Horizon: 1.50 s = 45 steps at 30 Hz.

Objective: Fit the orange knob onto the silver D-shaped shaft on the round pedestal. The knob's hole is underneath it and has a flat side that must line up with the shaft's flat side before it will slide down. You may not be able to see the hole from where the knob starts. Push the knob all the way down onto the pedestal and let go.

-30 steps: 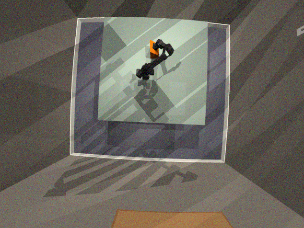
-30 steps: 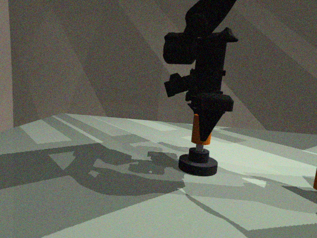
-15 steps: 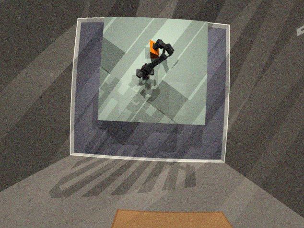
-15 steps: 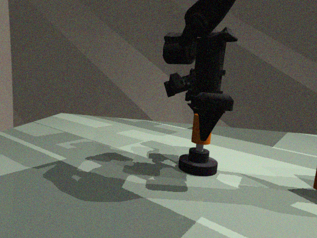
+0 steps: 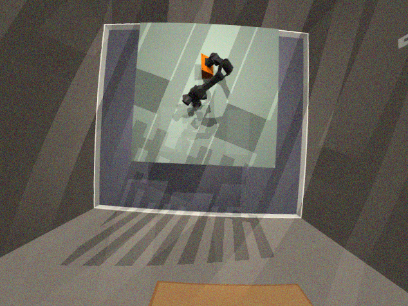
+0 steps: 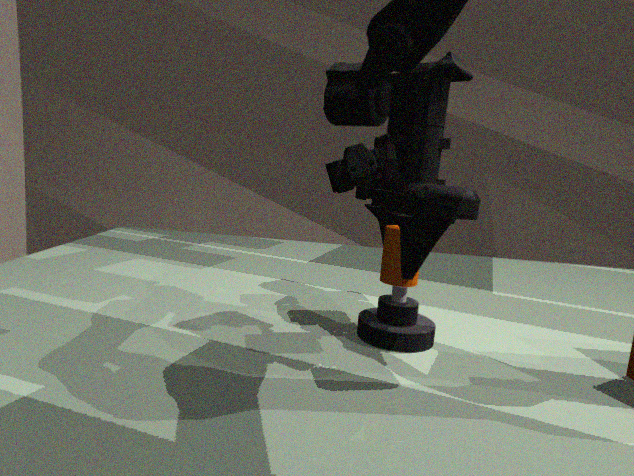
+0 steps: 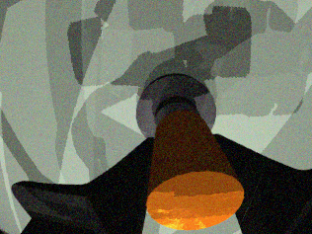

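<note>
Orange knob (image 6: 393, 256), smooth and cone-shaped, is squeezed tight between my black fingers (image 6: 417, 251). It stands upright right over the thin silver shaft (image 6: 398, 293), which pokes up from the dark round pedestal (image 6: 395, 327).

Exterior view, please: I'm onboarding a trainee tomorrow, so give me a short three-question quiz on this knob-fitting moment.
1. True or false: the orange knob rests flush on the round pedestal.
2. What shows between knob and pedestal? A) silver shaft B) a spring C) nothing
3. Fill in: the tool is shut on the ____.

Key: 1 false, a stretch of shaft still shows below the knob. 2 A. 3 knob.
</note>
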Each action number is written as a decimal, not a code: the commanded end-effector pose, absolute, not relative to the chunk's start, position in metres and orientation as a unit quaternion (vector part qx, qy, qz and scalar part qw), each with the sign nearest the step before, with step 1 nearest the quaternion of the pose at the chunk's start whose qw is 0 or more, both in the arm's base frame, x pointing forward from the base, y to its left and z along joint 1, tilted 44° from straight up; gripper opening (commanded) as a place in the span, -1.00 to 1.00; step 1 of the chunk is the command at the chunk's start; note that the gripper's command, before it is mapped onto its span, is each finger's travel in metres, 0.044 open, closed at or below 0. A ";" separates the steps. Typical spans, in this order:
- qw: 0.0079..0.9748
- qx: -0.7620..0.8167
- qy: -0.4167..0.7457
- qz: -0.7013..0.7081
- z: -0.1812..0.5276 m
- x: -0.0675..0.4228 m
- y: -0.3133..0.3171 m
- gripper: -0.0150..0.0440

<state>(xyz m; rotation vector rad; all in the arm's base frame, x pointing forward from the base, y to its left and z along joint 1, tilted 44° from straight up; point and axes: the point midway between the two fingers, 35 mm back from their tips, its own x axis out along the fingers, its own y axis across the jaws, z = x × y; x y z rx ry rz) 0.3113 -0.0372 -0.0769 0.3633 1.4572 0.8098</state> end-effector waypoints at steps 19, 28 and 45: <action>0.660 0.156 0.641 0.361 -0.078 0.309 -0.034 -0.49; 0.662 0.147 0.636 0.369 -0.075 0.310 -0.038 -0.49; 0.672 0.086 0.599 0.426 -0.077 0.311 -0.037 -0.49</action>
